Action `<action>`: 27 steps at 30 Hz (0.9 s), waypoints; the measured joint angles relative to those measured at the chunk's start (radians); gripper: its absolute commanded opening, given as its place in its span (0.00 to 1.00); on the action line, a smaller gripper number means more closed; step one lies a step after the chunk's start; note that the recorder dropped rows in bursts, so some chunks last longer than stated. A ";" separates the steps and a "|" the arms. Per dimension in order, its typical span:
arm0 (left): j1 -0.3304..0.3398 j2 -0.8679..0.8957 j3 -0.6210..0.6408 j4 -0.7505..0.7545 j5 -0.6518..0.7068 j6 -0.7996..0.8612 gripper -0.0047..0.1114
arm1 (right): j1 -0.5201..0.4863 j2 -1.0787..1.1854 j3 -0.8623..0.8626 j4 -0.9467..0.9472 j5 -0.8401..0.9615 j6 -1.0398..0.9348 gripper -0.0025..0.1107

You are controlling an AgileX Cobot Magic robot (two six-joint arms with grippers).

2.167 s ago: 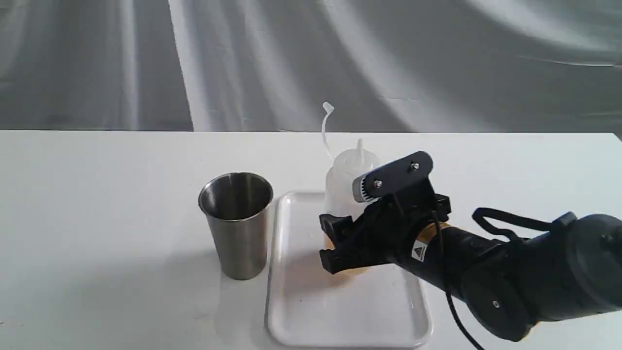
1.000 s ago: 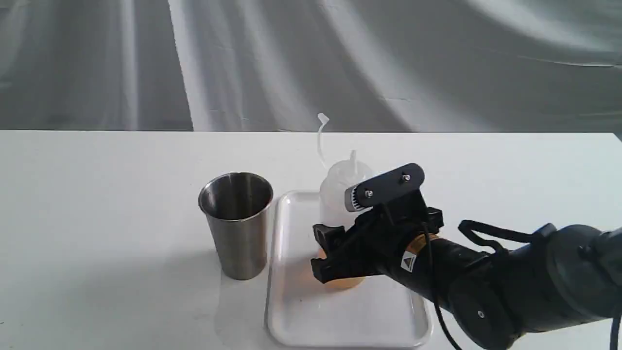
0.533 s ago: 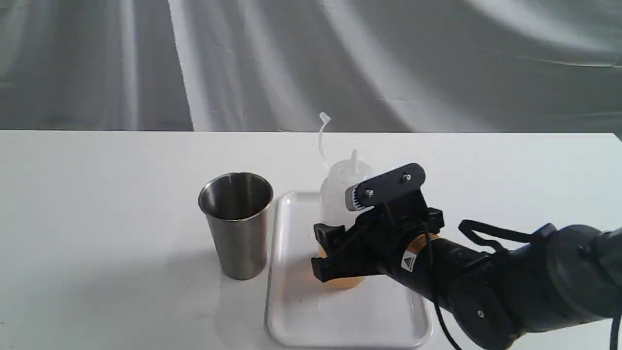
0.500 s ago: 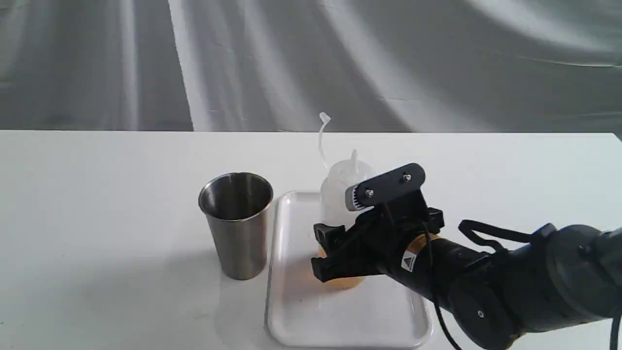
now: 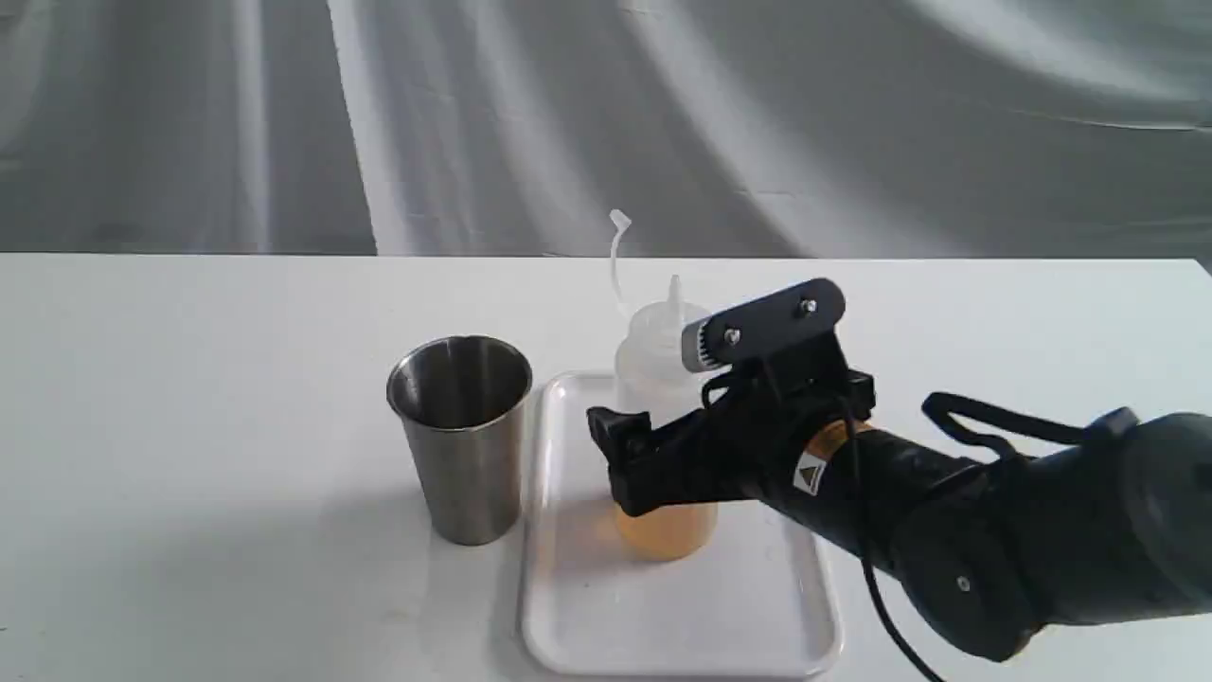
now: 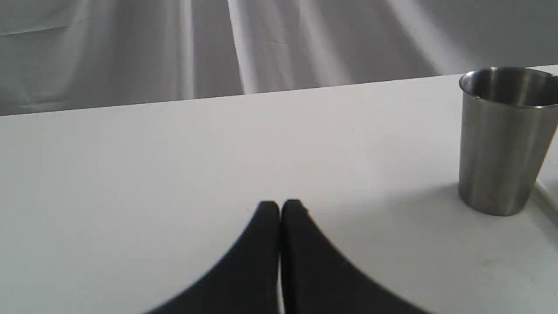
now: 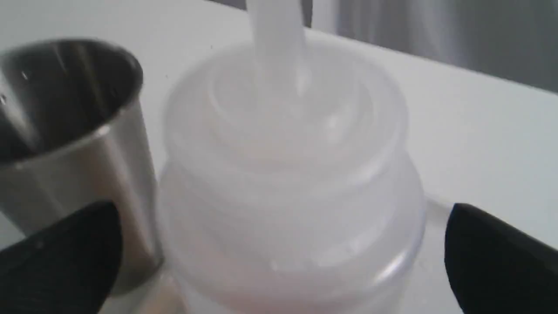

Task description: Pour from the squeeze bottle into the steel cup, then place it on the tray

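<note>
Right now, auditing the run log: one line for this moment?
squeeze bottle upright on tray | right gripper open around it | steel cup beside tray | left gripper shut

A white tabletop (image 5: 189,379) fills the lower part of the exterior view, its far edge running straight across the frame a little above the middle. Its surface is smooth and matte, with soft grey shadows pooling at lower left. Behind it hangs a grey fabric backdrop (image 5: 900,123) covering the whole upper part of the frame, creased into long diagonal folds. Brighter bands streak the cloth at upper left and upper centre, possibly from light falling at an angle. No wall, floor or window shows beyond the cloth.
</note>
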 measured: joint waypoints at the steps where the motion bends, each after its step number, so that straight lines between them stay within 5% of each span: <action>1: 0.000 0.000 0.000 0.000 0.000 0.000 0.04 | 0.000 -0.025 0.000 0.000 0.010 0.000 0.91; 17: 0.000 0.000 0.000 0.000 0.000 0.000 0.04 | 0.000 -0.603 0.018 -0.018 0.268 -0.002 0.91; 27: 0.000 0.000 0.000 0.000 0.000 0.000 0.04 | 0.000 -1.089 0.243 -0.048 0.391 -0.004 0.83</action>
